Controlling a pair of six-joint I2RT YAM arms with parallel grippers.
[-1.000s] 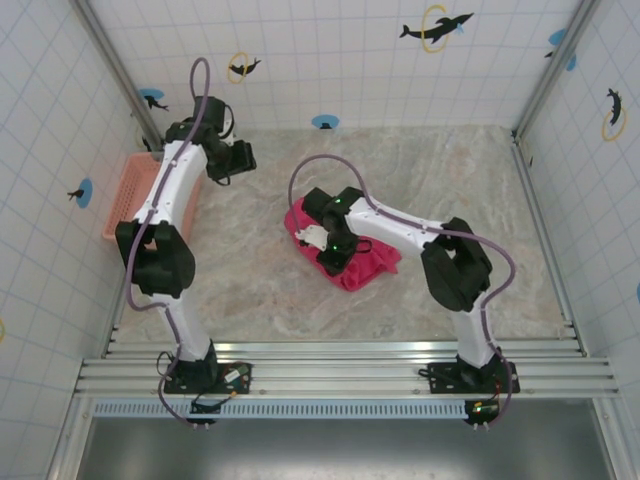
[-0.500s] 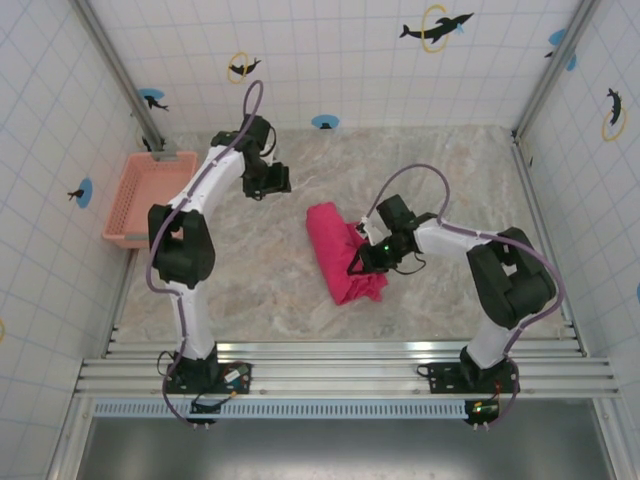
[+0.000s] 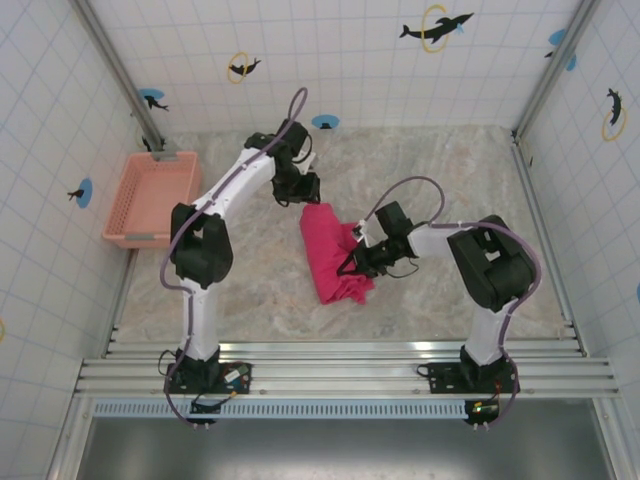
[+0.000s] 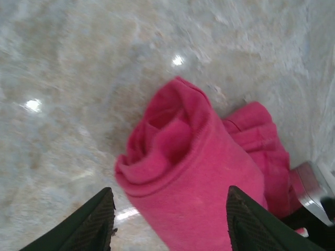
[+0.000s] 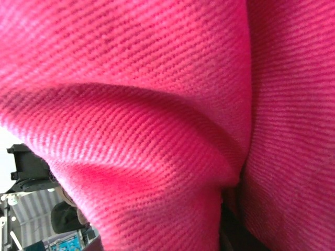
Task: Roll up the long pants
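Our left claw (image 3: 305,194) has swung in, wide open and empty, over the far end of the long pants (image 3: 328,258), seemingly almost rolled on the table (image 3: 450,180), while our right claw (image 3: 357,263) presses their side, grip impossible to tell.

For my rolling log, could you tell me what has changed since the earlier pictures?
The left end effector swung from beside the pale salmon-pink plastic lattice basket to the far end of the bright pink-red fabric long pants. The right end effector is now at their right side, and the pants went from a crumpled heap to a long roll. The basket stayed put.
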